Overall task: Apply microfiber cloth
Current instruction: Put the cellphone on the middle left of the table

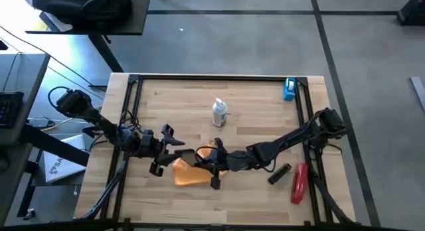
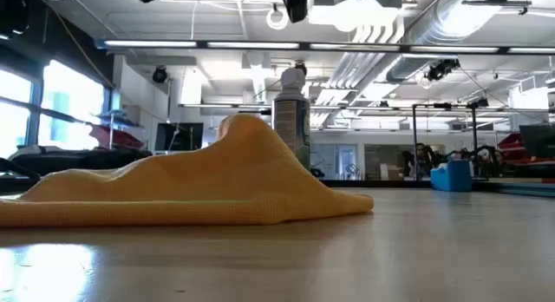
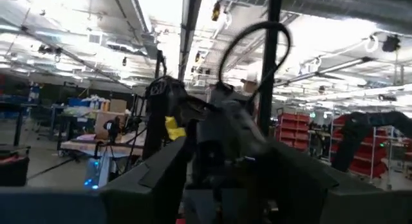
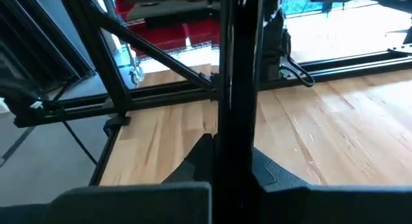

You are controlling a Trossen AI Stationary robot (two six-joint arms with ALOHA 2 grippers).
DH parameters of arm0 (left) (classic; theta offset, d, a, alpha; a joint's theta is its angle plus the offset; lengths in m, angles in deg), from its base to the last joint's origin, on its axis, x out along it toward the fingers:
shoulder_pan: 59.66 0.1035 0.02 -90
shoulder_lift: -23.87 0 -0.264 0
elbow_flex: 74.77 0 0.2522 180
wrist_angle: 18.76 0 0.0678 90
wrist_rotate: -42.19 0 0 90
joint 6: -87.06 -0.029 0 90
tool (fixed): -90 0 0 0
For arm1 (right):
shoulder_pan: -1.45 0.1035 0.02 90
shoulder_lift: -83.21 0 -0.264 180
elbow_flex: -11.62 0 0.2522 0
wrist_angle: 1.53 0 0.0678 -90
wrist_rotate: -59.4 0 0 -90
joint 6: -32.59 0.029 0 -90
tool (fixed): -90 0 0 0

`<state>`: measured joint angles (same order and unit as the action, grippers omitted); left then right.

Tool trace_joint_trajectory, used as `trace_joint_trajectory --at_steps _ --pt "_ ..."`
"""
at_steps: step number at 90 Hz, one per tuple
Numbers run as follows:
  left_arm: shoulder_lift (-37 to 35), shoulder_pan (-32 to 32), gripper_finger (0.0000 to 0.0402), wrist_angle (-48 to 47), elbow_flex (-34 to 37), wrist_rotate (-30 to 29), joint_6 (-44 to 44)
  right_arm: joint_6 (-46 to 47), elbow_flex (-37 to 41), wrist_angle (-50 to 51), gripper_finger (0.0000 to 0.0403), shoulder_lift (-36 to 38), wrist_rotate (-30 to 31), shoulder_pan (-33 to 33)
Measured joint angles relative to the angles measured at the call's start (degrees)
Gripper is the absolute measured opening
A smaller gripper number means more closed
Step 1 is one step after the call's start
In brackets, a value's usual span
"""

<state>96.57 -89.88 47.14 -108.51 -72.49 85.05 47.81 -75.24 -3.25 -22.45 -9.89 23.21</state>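
The wooden table (image 1: pixel 252 135) holds a few things. The microfiber cloth (image 1: pixel 187 172) lies bunched near the front – a white bottle (image 1: pixel 219 113) stands mid-table, a blue thing (image 1: pixel 290 89) at a far corner, and a red tool (image 1: pixel 299 182) beside a small black thing (image 1: pixel 279 173).

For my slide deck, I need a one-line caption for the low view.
Table-level view: the orange-yellow microfiber cloth lies humped on the wooden table, a spray bottle standing behind it.

Both arms are extended inward over the table's front half. The left gripper (image 1: pixel 174 139) is positioned left of centre; the right gripper (image 1: pixel 214 166) is angled toward it, close by.
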Motion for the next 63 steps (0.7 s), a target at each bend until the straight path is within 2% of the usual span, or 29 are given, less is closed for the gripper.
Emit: trace_joint_trajectory --at_steps 12,23,45,63 --pt "0.0 0.8 0.0165 0.0 0.0 0.2 2.5 -0.1 0.0 0.0 0.0 0.0 0.3 0.0" --pt "0.0 1.1 0.0134 0.0 0.0 0.7 3.4 -0.1 0.0 0.1 0.0 0.0 0.3 -0.1" --pt "0.0 1.1 0.002 0.0 0.0 0.8 3.3 0.2 0.0 0.3 0.0 0.0 0.6 -0.3" --pt "0.0 1.1 0.0019 -0.4 0.0 -0.3 4.0 1.7 0.0 2.1 0.0008 0.0 0.7 -0.5"
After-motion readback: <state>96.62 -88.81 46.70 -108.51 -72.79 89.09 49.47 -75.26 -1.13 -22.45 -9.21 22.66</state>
